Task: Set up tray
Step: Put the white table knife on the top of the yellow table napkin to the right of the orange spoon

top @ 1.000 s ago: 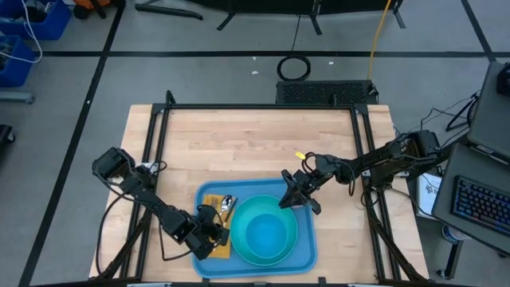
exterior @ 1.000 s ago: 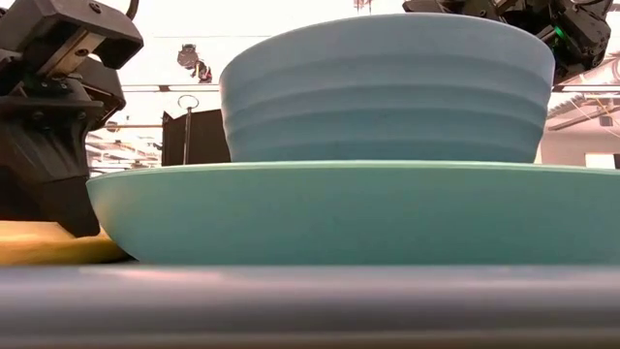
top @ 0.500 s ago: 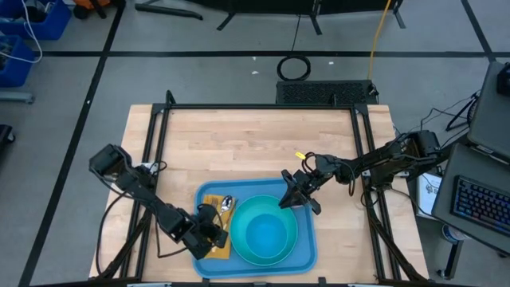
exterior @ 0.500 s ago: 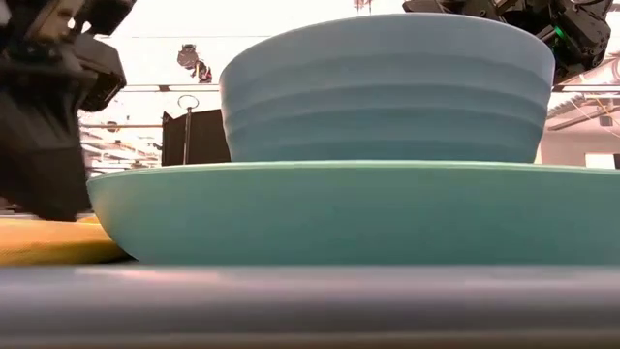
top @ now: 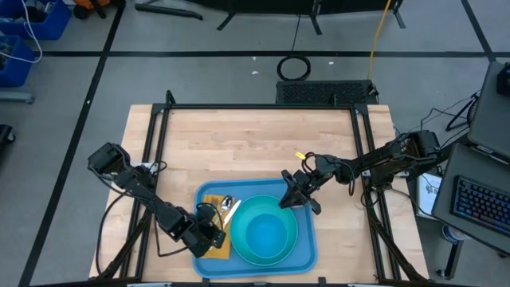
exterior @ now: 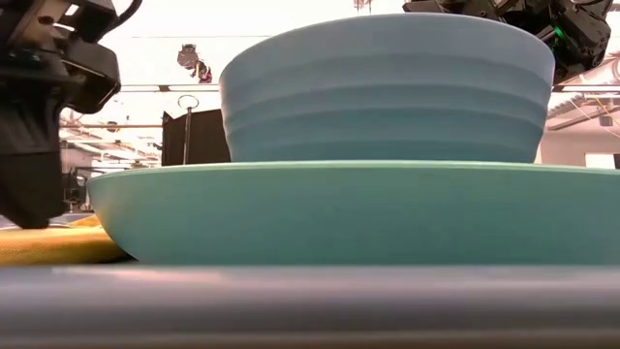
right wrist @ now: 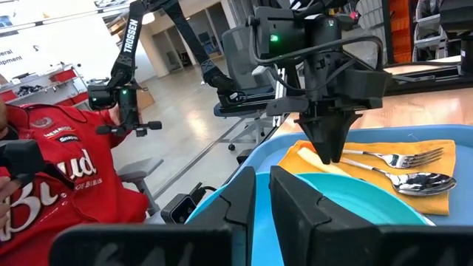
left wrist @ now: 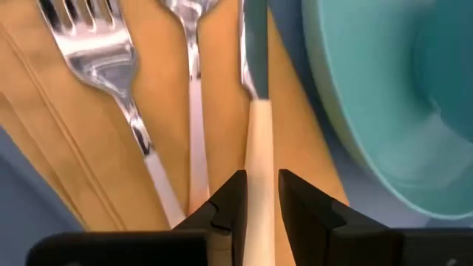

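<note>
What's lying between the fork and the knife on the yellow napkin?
A spoon lies between the fork and the knife, all on the yellow napkin. The left wrist view shows it best.

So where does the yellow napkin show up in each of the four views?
High view: yellow napkin on the tray's left part, beside the plate.
Low view: thin yellow strip at lower left.
Left wrist view: fills the background under the cutlery.
Right wrist view: at right, under the left pincer.
Shared landmark: the plate.
</note>
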